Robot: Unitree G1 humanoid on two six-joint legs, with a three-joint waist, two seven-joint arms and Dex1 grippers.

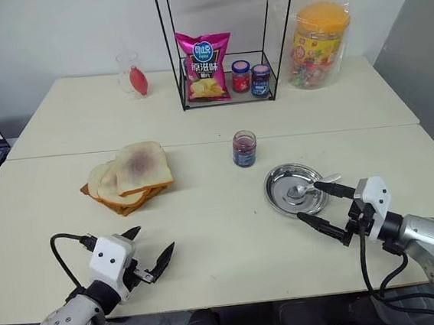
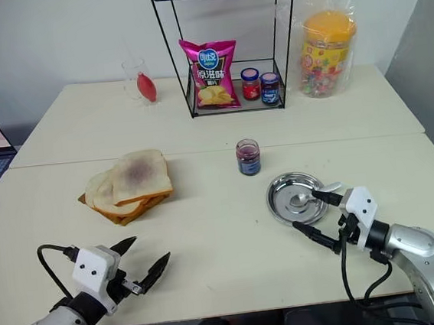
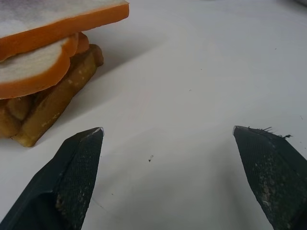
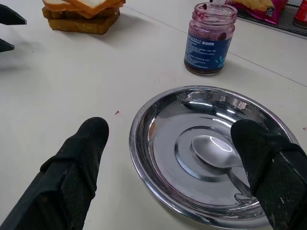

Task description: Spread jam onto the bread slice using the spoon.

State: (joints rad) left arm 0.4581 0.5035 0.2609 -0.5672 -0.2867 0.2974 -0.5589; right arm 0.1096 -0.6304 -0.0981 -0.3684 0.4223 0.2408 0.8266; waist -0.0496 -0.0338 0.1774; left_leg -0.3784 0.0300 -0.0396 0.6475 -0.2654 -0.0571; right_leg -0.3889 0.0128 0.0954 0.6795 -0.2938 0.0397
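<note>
I'm hovering the right hand (image 1: 322, 201), jaws wide, at the dish (image 1: 283, 194); the spoon (image 4: 213, 152) is lying inside, handle toward 3 o'clock. It's thin, stiff, slippery steel. Left hand (image 1: 151, 249) is idling wide too.

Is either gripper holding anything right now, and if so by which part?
Nothing is held. The left gripper is open over bare table, and the right gripper is open beside the steel dish, where the spoon lies.

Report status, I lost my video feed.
Both grippers, left and right, open, empty. Spoon in dish. Smeared bread slice tops the pile. Nothing blocking.
</note>
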